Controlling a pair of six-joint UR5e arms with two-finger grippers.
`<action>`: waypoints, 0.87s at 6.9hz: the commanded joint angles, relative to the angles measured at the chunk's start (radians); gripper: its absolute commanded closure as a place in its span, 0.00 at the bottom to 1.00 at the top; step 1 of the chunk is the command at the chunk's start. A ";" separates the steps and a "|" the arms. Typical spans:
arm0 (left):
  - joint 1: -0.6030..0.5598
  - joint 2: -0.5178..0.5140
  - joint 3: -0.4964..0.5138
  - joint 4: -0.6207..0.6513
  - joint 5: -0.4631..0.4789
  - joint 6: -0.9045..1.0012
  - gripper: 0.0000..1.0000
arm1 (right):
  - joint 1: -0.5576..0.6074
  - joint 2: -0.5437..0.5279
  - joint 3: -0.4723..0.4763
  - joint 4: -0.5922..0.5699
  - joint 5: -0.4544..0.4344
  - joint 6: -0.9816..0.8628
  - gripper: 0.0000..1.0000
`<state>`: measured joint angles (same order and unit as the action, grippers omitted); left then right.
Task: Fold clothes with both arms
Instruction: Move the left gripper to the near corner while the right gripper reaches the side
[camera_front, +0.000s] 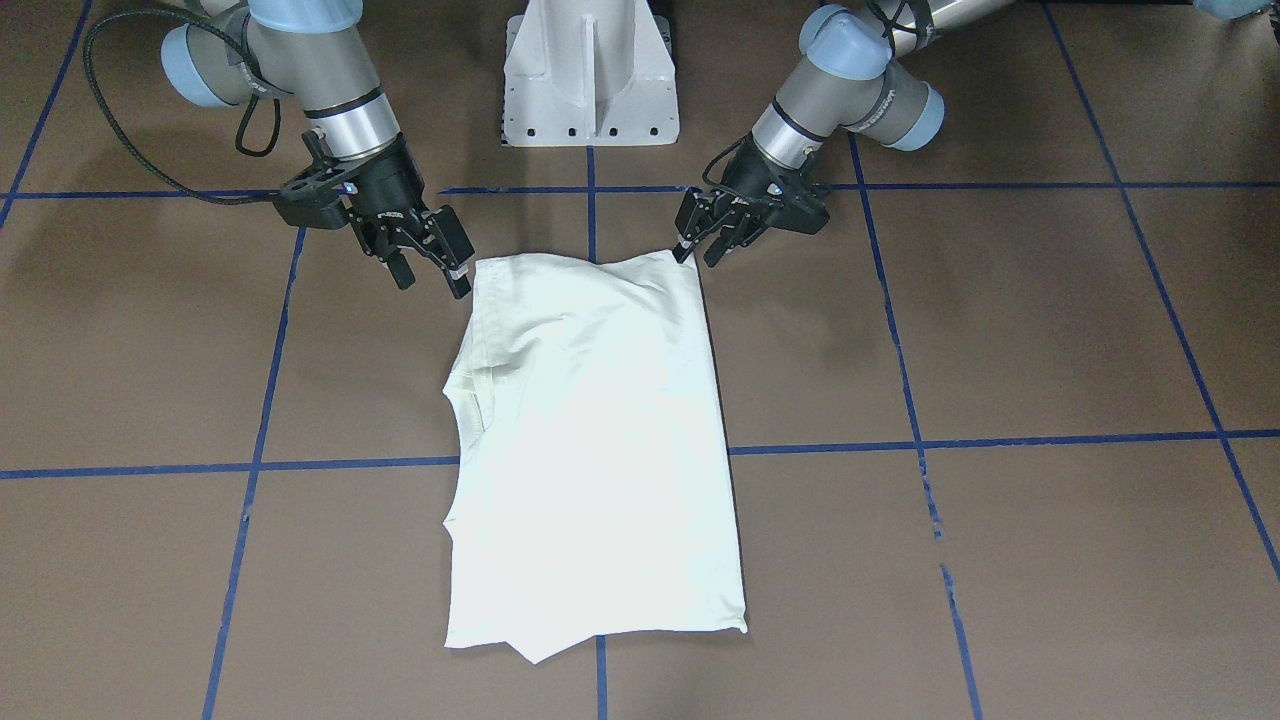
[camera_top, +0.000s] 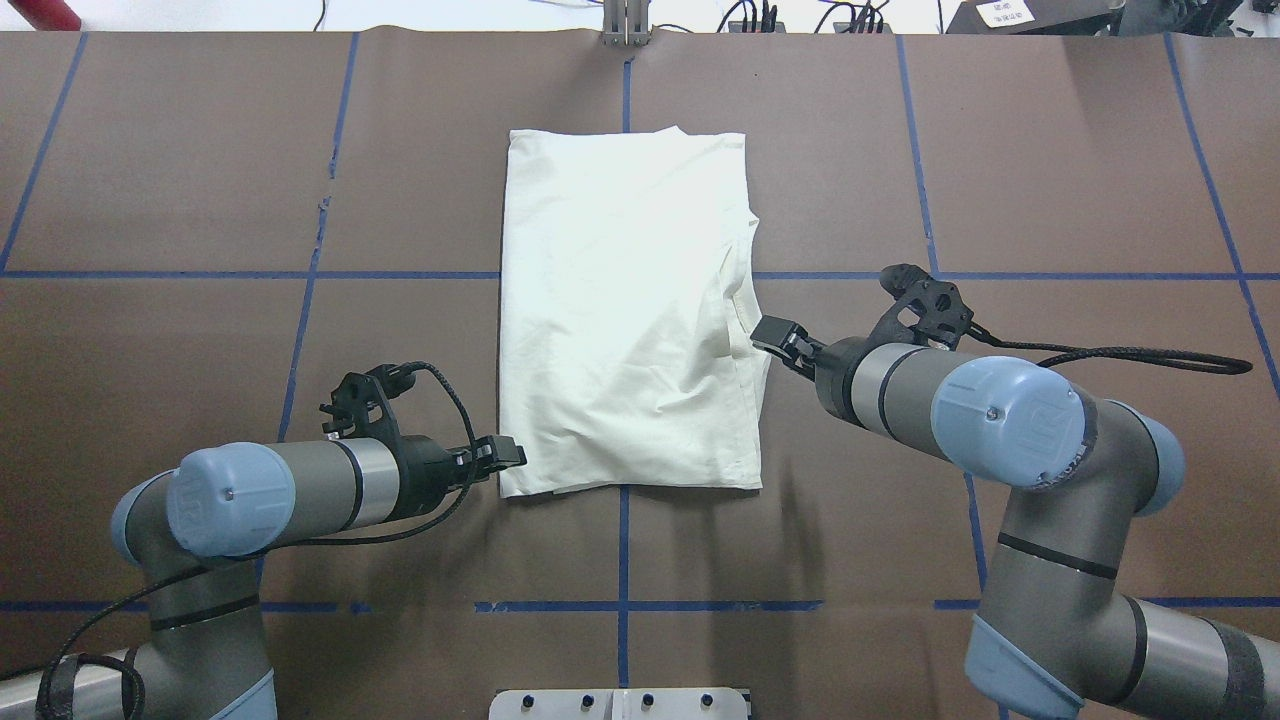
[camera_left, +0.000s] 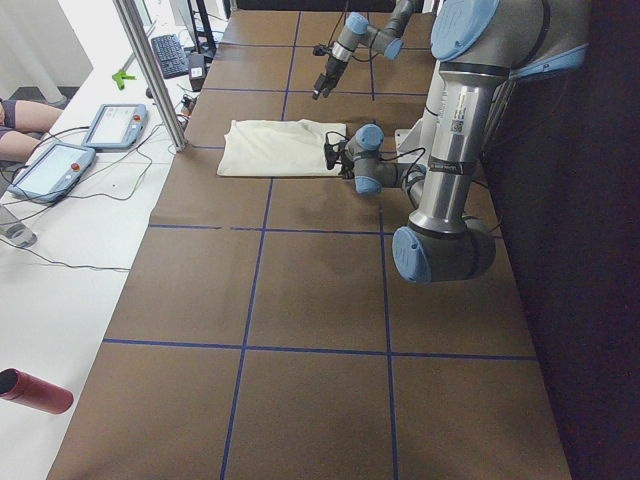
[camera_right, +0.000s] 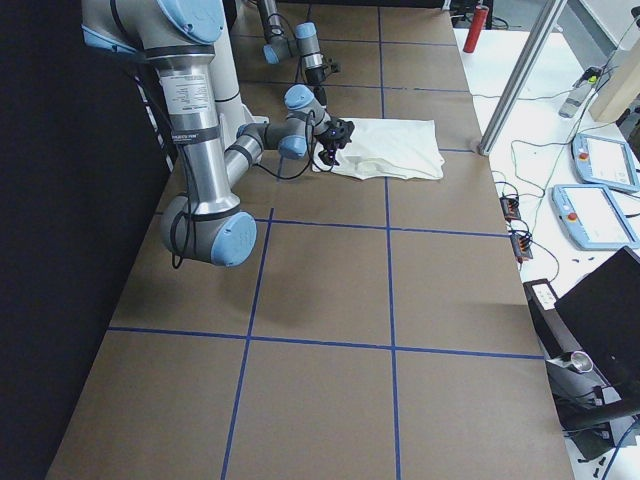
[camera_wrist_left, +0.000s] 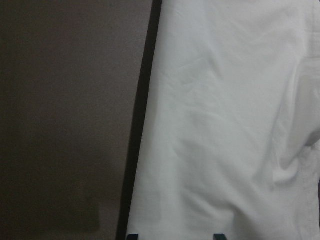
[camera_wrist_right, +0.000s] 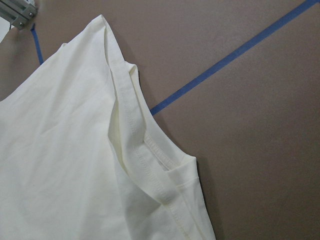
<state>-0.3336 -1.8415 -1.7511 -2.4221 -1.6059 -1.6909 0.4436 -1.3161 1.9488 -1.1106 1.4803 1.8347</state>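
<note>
The clothes are one cream shirt (camera_front: 600, 440) lying folded into a long rectangle on the brown table, plain side up, also seen from overhead (camera_top: 620, 320). Its stitched hem (camera_wrist_right: 145, 165) shows along the edge on my right side. My left gripper (camera_front: 700, 252) is open at the shirt's near corner, and its wrist view shows cloth (camera_wrist_left: 225, 125) between the two fingertips. From overhead, that left gripper (camera_top: 508, 455) sits low at the corner. My right gripper (camera_front: 430, 270) hangs open just beside the opposite near edge, by the hem (camera_top: 745, 300).
The white pedestal base (camera_front: 590, 80) stands between the arms. Blue tape lines (camera_top: 622, 540) grid the brown table. Teach pendants (camera_left: 115, 125) lie on the white side table, beside an aluminium post (camera_left: 150, 70). A red cylinder (camera_left: 35, 390) lies near that table's end.
</note>
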 joint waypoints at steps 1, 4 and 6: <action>0.021 -0.004 -0.002 0.028 0.001 -0.001 0.41 | 0.001 0.000 -0.001 0.000 0.000 0.000 0.00; 0.034 -0.008 0.002 0.028 0.003 -0.001 0.41 | 0.000 -0.002 -0.002 0.000 0.000 0.000 0.00; 0.050 -0.015 0.007 0.028 0.003 -0.003 0.41 | 0.001 0.000 -0.004 0.002 0.000 0.000 0.00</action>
<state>-0.2943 -1.8520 -1.7479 -2.3946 -1.6031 -1.6930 0.4442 -1.3166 1.9457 -1.1103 1.4803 1.8346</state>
